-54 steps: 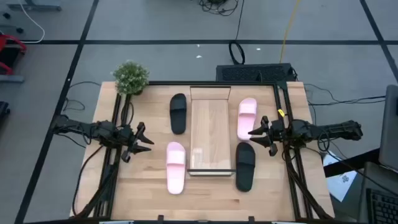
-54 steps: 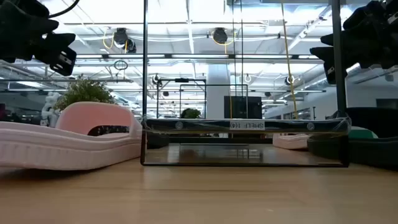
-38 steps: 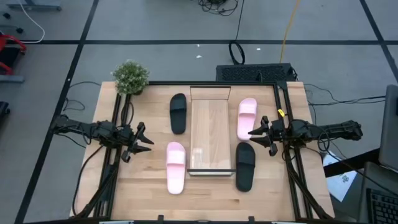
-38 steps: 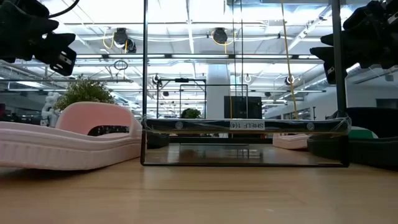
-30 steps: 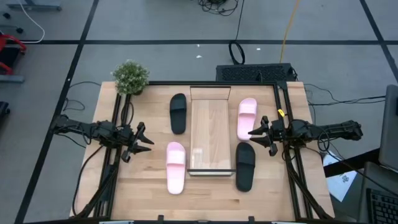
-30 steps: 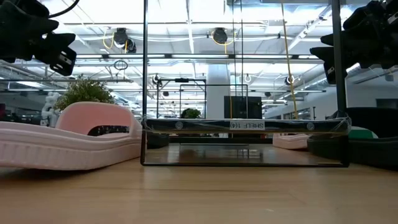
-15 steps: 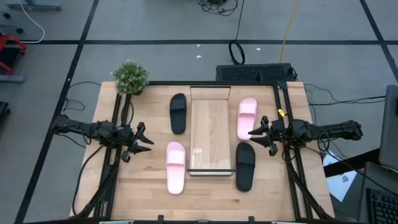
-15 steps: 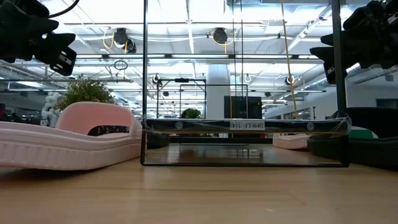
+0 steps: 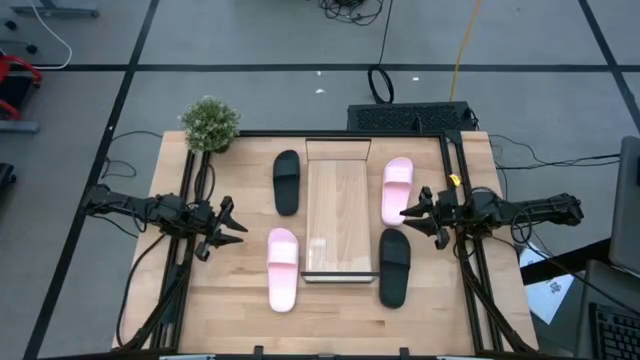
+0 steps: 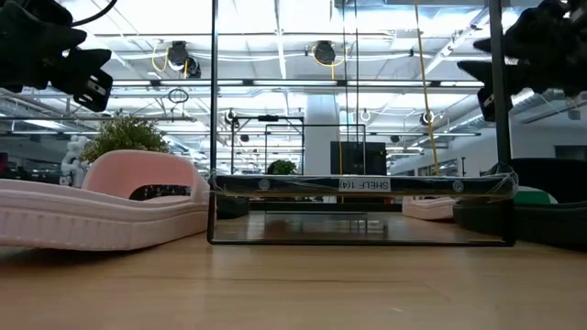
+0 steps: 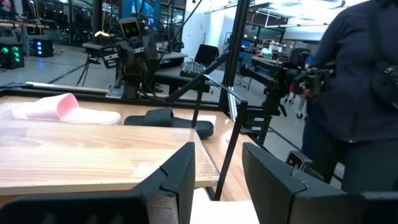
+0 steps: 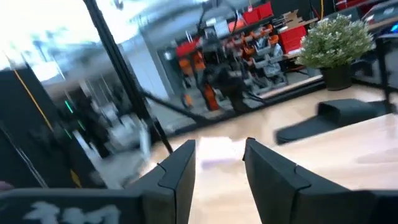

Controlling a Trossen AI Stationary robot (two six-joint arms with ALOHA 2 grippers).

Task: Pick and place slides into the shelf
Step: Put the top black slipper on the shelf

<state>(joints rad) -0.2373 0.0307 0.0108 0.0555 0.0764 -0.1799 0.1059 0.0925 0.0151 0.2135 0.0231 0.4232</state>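
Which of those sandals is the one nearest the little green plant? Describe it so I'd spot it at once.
Start at the potted plant on the wooden table's far left corner, then look toward the see-through shelf in the middle. Between them lies a black slide, beside the shelf's left edge. The slide below it on that side is pink, and the other black one sits right of the shelf.

The shelf (image 9: 339, 207) lies mid-table, two slides (image 9: 284, 225) left of it, two slides (image 9: 396, 225) right.
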